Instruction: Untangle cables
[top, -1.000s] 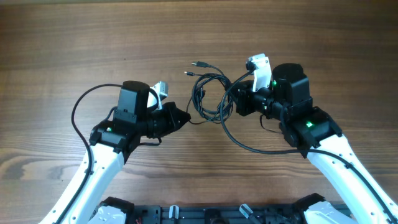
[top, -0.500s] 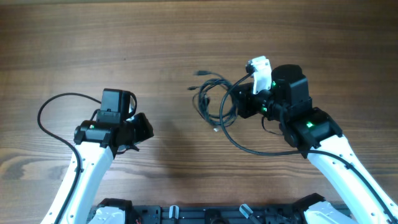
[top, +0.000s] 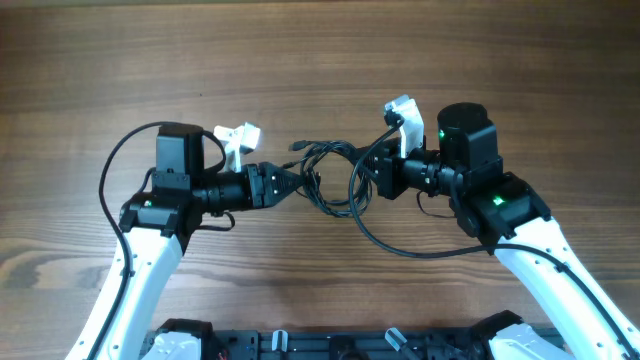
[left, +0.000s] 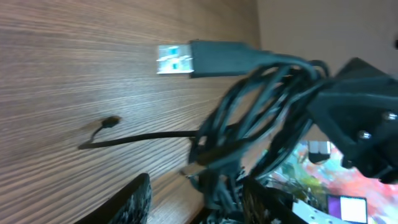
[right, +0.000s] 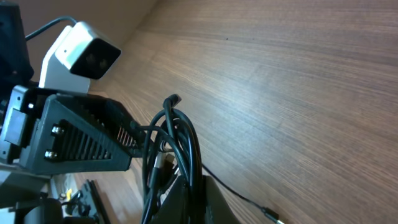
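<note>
While both arms reach inward over the wood-grain table (top: 300, 60), tips facing each other, left gripper (top: 292, 181) has its jaws parted astride the cables (top: 330, 150). Right gripper (top: 367, 181) is clenched on the bundle's other side. Two arms, one tangle mid-table between them; strand count unreadable. Cords are thin, dark, glossy and looped. One flat metal-shelled plug (left: 174, 60) sticks out.

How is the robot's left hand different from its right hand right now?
The left gripper has its fingers apart, one on each side of the cables; the right gripper is shut on the cables. The left gripper reaches in from the left, the right gripper from the right. Both are black and meet at the same tangle.
</note>
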